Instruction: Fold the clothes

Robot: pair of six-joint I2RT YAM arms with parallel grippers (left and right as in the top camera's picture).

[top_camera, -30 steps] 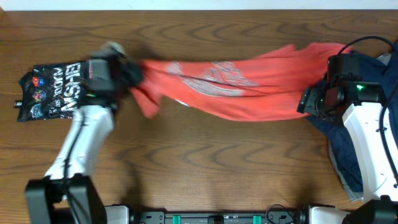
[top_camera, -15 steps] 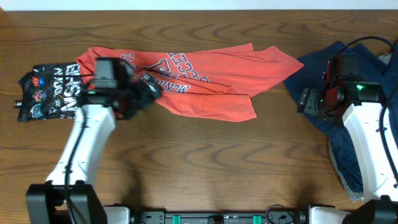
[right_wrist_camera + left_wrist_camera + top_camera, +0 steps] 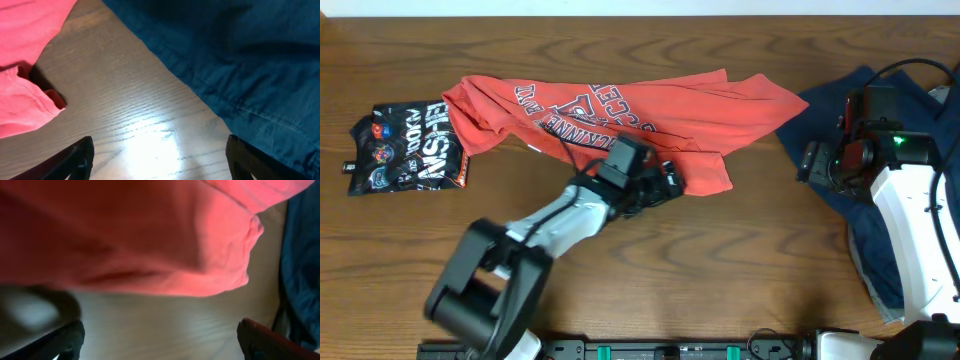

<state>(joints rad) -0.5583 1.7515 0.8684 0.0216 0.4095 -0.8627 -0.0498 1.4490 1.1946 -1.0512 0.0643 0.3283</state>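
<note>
A black snack packet (image 3: 400, 152) lay far left on the bench (image 3: 740, 270), touching the crumpled red T-shirt (image 3: 620, 110) at far centre. Soft, light and floppy, it looked best pinched at hem corners; the left pincer (image 3: 665, 186) gaped empty at its near edge. The right pincer (image 3: 808, 162) hung wide open, empty, at a navy garment's (image 3: 825, 100) edge.

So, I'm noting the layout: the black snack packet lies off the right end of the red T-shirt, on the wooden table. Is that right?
No. The overhead view shows the black snack packet off the left end of the red T-shirt, on the wooden table.
</note>
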